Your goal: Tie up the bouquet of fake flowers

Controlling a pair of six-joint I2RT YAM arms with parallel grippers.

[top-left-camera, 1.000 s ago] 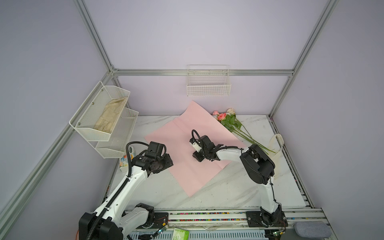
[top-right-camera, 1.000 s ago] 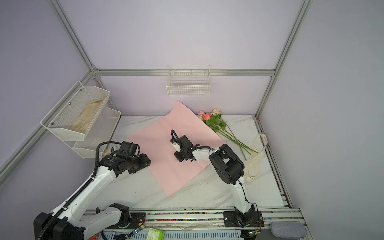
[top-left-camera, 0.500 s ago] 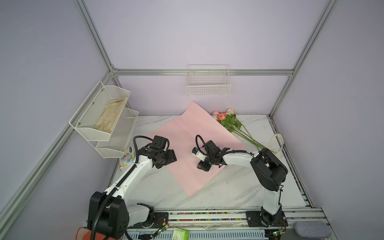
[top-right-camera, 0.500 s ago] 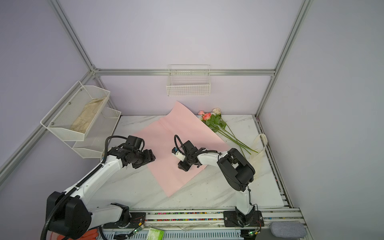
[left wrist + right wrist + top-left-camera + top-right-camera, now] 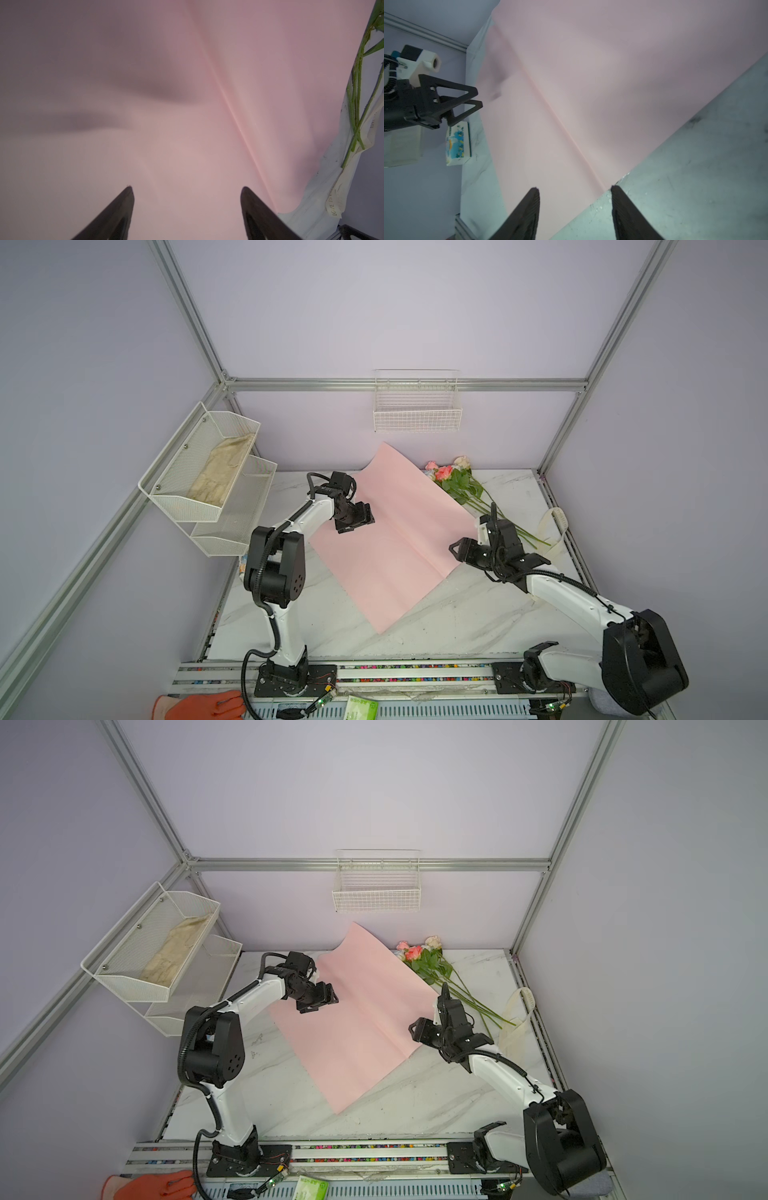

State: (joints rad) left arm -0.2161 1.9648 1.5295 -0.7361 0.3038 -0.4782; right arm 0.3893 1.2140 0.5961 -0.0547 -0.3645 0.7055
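Note:
The bouquet of fake flowers [image 5: 459, 483] [image 5: 430, 965] lies at the back right of the marble table, just off the far right edge of a flat pink paper sheet [image 5: 395, 556] [image 5: 353, 1040]. Its green stems [image 5: 356, 87] cross a cream lettered ribbon [image 5: 332, 203]. My left gripper [image 5: 359, 526] [image 5: 322, 1004] [image 5: 187, 189] hovers open over the sheet's back left part, holding nothing. My right gripper [image 5: 454, 549] [image 5: 413, 1029] [image 5: 575, 187] is open at the sheet's right edge, one finger over paper and one over marble. Neither gripper touches the bouquet.
Two stacked wire baskets [image 5: 208, 472] hang on the left wall, the upper one holding a cloth. Another wire basket [image 5: 417, 414] hangs on the back wall. A tissue pack [image 5: 457, 143] stands by the left wall. An orange glove [image 5: 199, 707] lies beyond the front rail.
My right gripper pulled back from the middle of the sheet to its right edge and opened wider. My left gripper moved back and rightward over the sheet, also opening wider.

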